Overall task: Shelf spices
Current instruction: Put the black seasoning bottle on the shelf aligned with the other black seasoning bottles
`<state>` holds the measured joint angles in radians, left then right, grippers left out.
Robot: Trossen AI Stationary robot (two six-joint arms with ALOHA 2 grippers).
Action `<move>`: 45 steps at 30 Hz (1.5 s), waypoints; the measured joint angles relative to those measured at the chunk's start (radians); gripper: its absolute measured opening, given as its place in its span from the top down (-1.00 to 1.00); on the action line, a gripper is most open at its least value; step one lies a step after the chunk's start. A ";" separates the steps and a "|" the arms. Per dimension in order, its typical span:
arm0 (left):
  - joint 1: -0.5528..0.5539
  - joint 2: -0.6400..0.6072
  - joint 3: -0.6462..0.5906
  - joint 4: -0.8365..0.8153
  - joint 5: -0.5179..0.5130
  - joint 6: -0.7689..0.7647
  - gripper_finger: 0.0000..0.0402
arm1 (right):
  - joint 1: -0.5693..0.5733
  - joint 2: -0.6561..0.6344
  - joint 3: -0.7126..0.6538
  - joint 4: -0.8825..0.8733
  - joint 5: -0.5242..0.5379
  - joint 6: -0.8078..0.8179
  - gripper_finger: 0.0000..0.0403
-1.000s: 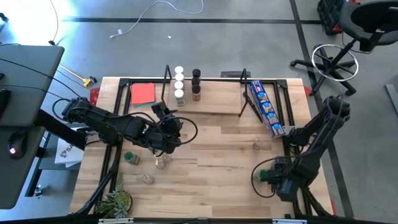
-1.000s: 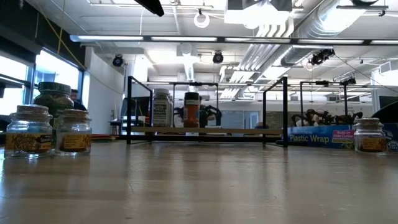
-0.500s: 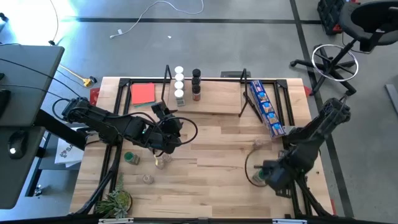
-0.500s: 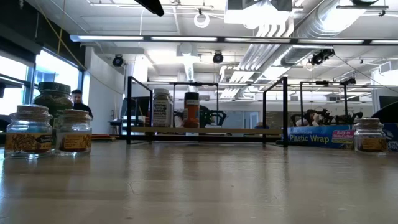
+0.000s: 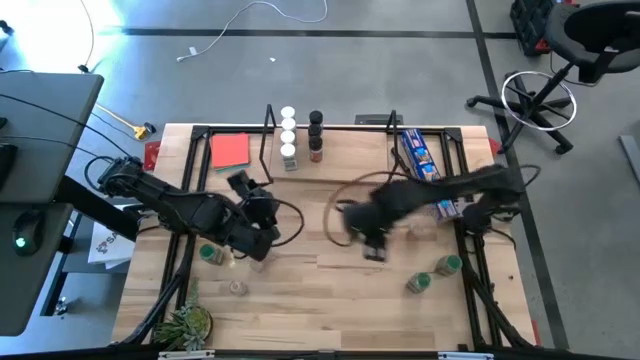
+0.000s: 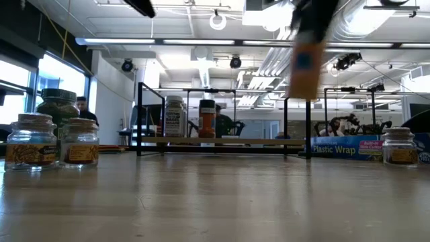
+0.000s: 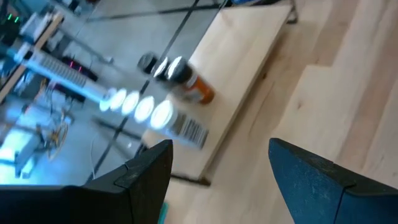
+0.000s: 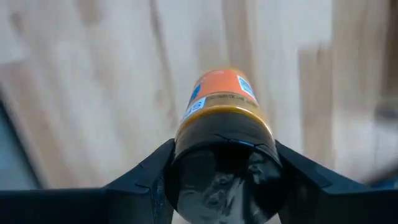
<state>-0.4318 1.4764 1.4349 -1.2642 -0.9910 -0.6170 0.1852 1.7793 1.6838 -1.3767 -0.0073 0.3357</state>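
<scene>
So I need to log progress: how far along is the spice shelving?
Done: seven jars stand in two rows on the shelf. In hand: the right end effector grips an orange-labelled jar, black lid toward the camera, carried above the table. Left: three jars near the left end effector, open and empty, and three at the right side.

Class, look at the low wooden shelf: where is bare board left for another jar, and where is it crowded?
The light wooden shelf is bare from the dark-lidded jars across to its right wire end. Its left end is crowded: white-lidded jars line up beside the dark-lidded ones.
</scene>
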 joint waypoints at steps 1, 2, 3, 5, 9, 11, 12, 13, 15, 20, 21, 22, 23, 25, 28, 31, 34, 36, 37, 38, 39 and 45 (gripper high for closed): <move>-0.013 -0.004 0.000 -0.044 -0.001 -0.056 -0.30 | -0.032 0.041 0.011 0.041 0.003 -0.057 0.05; -0.025 -0.005 0.000 -0.090 -0.001 -0.112 -0.30 | -0.060 0.080 0.022 0.077 0.005 -0.106 0.05; -0.037 -0.006 0.000 -0.132 -0.002 -0.167 -0.30 | -0.090 0.120 0.037 0.111 0.005 -0.144 0.05; -0.065 -0.006 0.000 -0.212 0.000 -0.272 -0.30 | -0.140 0.180 0.078 0.157 -0.006 -0.200 0.05; -0.118 -0.006 0.000 -0.308 0.010 -0.437 -0.30 | -0.228 0.297 0.181 0.184 -0.029 -0.273 0.05; -0.140 -0.006 0.000 -0.302 0.006 -0.454 -0.30 | -0.260 0.349 0.228 0.189 -0.023 -0.303 0.05; -0.150 -0.006 0.000 -0.302 -0.004 -0.463 -0.30 | -0.273 0.373 0.253 0.197 -0.023 -0.313 0.05; -0.158 -0.005 0.000 -0.302 -0.012 -0.475 -0.30 | -0.284 0.393 0.277 0.202 -0.023 -0.319 0.05; -0.164 -0.003 0.000 -0.302 -0.013 -0.497 -0.30 | -0.300 0.426 0.318 0.201 -0.019 -0.339 0.05; -0.185 -0.003 0.000 -0.306 -0.005 -0.547 -0.30 | -0.303 0.459 0.370 0.223 -0.023 -0.354 -0.15; -0.191 -0.006 0.000 -0.305 -0.002 -0.555 -0.30 | -0.303 0.457 0.379 0.232 -0.023 -0.361 -0.24; -0.197 -0.011 0.000 -0.306 -0.001 -0.564 -0.30 | -0.302 0.452 0.387 0.236 -0.023 -0.363 -0.32; -0.201 -0.016 0.000 -0.305 -0.003 -0.573 -0.30 | -0.302 0.444 0.393 0.232 -0.024 -0.363 -0.38; -0.212 -0.023 0.000 -0.308 -0.006 -0.588 -0.30 | -0.300 0.422 0.393 0.228 -0.023 -0.365 -0.45; -0.220 -0.025 0.000 -0.307 -0.006 -0.606 -0.30 | -0.295 0.379 0.393 0.204 -0.023 -0.391 -0.48; -0.219 -0.025 0.000 -0.304 -0.006 -0.618 -0.30 | -0.285 0.330 0.395 0.157 -0.021 -0.408 -0.49; -0.203 -0.024 0.000 -0.269 0.005 -0.617 -0.30 | -0.255 0.272 0.376 0.089 0.000 -0.470 -0.49; -0.192 -0.025 -0.013 -0.218 0.037 -0.560 -0.30 | -0.219 0.211 0.323 0.067 0.000 -0.509 -0.49; -0.184 -0.026 -0.029 -0.188 0.048 -0.529 -0.30 | -0.201 0.174 0.285 0.065 0.000 -0.511 -0.50; -0.174 -0.029 -0.052 -0.157 0.059 -0.502 -0.29 | -0.182 0.138 0.244 0.069 0.000 -0.493 -0.50; -0.161 -0.036 -0.079 -0.118 0.086 -0.478 -0.28 | -0.162 0.095 0.193 0.076 0.003 -0.463 -0.50; -0.041 -0.083 -0.335 0.322 0.222 -0.172 -0.25 | -0.009 -0.188 -0.181 0.204 0.233 -0.177 -0.50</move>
<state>-0.4724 1.3934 1.0996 -0.9421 -0.7690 -0.7894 0.1766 1.5917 1.5031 -1.1731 0.2252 0.1586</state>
